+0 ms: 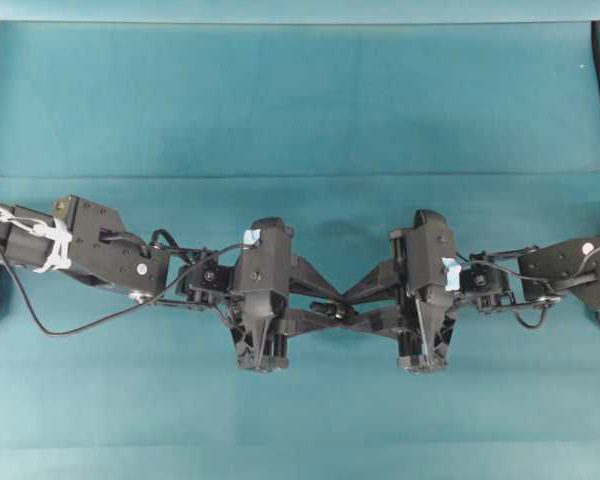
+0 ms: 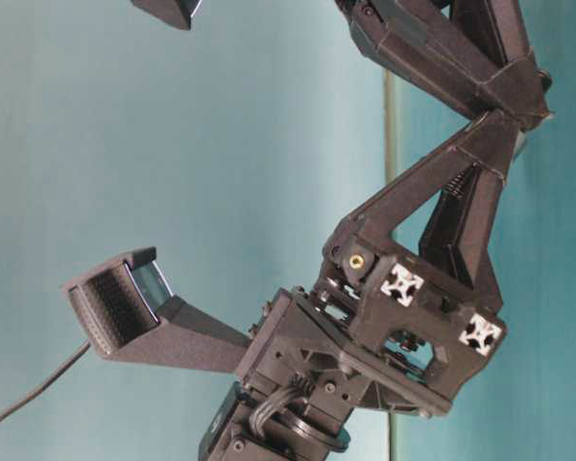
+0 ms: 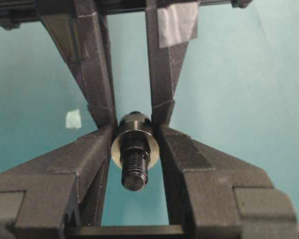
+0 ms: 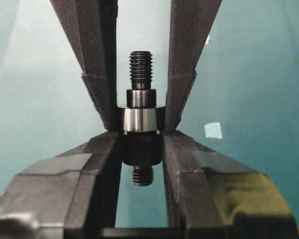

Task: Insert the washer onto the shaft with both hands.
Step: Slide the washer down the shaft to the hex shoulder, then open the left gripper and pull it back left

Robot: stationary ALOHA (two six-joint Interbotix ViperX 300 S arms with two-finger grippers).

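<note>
We see the dark shaft (image 4: 141,134), threaded at both ends, with the smooth silvery washer (image 3: 135,148) threaded over it and seated against its stepped collar. Our left gripper (image 3: 135,144) and right gripper (image 4: 139,132) meet tip to tip above the teal cloth (image 1: 300,100). The right one's matte, grainy jaws clamp the shaft's body; the left one's press against the washer's rim. A pale tape scrap (image 4: 213,130) lies apart, with open cloth all round.
</note>
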